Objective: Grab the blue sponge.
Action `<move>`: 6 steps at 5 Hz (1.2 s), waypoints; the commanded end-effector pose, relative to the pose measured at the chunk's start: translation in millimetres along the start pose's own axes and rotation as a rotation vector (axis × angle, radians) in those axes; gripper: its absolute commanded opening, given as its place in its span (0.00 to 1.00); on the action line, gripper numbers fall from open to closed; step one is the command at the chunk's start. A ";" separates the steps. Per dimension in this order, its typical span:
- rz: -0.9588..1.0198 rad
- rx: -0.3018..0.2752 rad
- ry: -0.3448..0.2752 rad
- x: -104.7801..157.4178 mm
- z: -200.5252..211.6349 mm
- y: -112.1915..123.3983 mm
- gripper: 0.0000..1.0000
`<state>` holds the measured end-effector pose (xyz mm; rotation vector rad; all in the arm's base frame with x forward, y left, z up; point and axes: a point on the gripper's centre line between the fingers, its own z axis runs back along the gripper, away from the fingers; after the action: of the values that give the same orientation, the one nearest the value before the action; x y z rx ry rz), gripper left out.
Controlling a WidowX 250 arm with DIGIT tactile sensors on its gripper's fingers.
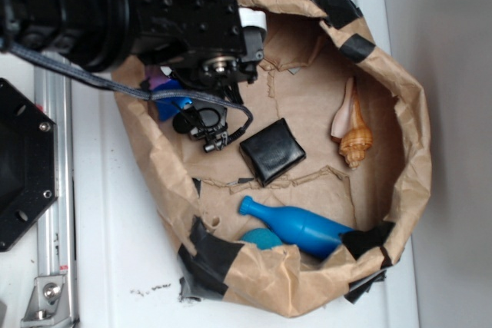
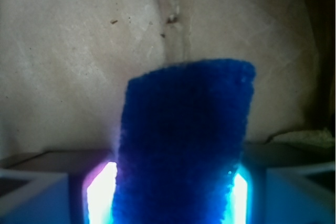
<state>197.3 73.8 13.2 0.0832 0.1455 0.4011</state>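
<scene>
In the wrist view the blue sponge (image 2: pixel 184 145) stands upright between my fingers, filling the gap from the left pad (image 2: pixel 100 195) to the right pad (image 2: pixel 240 198), with brown paper behind it. My gripper (image 2: pixel 169 200) is shut on the sponge. In the exterior view the gripper (image 1: pixel 171 101) sits at the left inside of the paper bag, under the black arm. Only a small part of the sponge (image 1: pixel 174 105) shows there; the rest is hidden by the arm.
A brown paper bag wall (image 1: pixel 411 151) with black tape rings the area. Inside lie a black square (image 1: pixel 273 151), a glossy blue bottle (image 1: pixel 296 224), a teal ball (image 1: pixel 261 237) and a seashell (image 1: pixel 352 132). A metal rail (image 1: pixel 54 190) runs along the left.
</scene>
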 end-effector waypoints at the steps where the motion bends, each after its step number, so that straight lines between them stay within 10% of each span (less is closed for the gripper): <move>1: -0.021 -0.012 -0.079 -0.4 32.7 9.3 0.00; 4: -0.205 -0.060 -0.266 -3.5 161.5 -17.9 0.00; 5: -0.314 0.008 -0.330 -11.1 178.6 -29.6 0.00; 6: -0.345 -0.045 -0.311 -1.8 178.3 -22.8 0.00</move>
<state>233.4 32.0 175.0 0.0657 -0.1073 0.0339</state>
